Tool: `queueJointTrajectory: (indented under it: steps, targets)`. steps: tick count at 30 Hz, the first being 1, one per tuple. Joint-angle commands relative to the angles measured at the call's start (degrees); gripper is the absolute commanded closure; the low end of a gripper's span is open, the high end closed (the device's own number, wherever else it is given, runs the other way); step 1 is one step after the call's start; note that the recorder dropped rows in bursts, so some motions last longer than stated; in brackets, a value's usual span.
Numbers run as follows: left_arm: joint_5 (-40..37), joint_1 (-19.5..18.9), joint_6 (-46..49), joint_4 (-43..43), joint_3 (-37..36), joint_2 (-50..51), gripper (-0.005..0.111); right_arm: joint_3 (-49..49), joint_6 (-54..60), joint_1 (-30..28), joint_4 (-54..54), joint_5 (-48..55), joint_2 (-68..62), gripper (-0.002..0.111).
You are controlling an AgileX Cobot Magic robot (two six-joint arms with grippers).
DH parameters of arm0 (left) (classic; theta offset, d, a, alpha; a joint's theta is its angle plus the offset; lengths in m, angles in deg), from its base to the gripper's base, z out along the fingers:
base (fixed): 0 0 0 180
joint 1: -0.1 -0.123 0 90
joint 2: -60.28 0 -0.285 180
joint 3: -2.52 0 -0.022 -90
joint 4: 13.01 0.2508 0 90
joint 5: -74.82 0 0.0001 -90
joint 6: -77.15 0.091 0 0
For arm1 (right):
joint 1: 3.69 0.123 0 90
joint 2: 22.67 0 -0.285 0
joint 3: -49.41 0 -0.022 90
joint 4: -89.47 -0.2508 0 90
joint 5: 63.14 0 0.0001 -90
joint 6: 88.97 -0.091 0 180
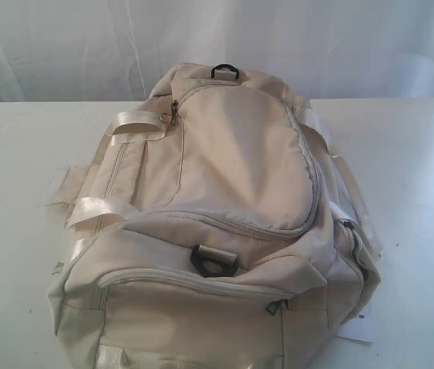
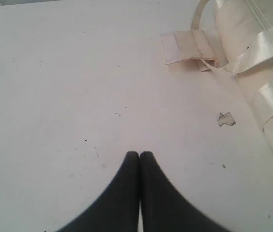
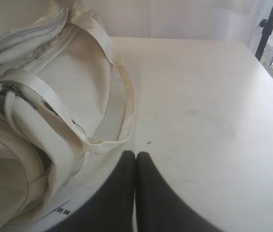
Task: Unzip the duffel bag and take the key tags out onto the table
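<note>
The cream duffel bag (image 1: 225, 223) lies zipped on the white table (image 1: 17, 192), filling the middle of the exterior view. Its grey zipper pull (image 1: 175, 110) hangs at the far left of the top panel, and a black D-ring (image 1: 214, 260) sits on the near end. The key tags are hidden. Neither arm shows in the exterior view. My left gripper (image 2: 139, 153) is shut and empty above bare table, with the bag's side (image 2: 252, 43) and straps off to one side. My right gripper (image 3: 135, 154) is shut and empty beside the bag's end (image 3: 39, 96) and a loose strap (image 3: 122, 96).
A white printed label (image 1: 359, 329) pokes from under the bag's near right corner. A chipped spot (image 2: 226, 119) marks the tabletop near the bag. A white curtain (image 1: 63, 46) hangs behind the table. A dark stand (image 3: 268, 26) rises past the table's far edge.
</note>
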Motion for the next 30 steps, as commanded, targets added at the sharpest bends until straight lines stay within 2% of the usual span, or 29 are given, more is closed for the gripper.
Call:
queueJointTrajectory:
  steps: [1,20,23,28,30]
  targets:
    - [-0.08,0.39,0.15,-0.02,-0.11,-0.26,0.107,-0.26,-0.3,-0.14,0.22,-0.46,0.19,0.108]
    - [1.38,0.39,0.4,-0.02,-0.11,-0.26,0.107,-0.26,-0.19,-0.14,0.68,-0.93,0.19,0.108]
    - [9.27,0.39,0.4,-0.02,-0.11,-0.26,0.107,-0.26,-0.19,-0.14,0.92,-5.1,0.19,0.108]
    - [35.44,0.39,0.61,-0.02,-0.11,-0.26,0.107,-0.26,-0.19,-0.14,0.82,-25.24,0.19,0.108]
    - [40.25,0.39,0.61,-0.02,-0.11,-0.26,0.107,-0.26,-0.3,-0.14,0.82,-28.51,0.19,0.108]
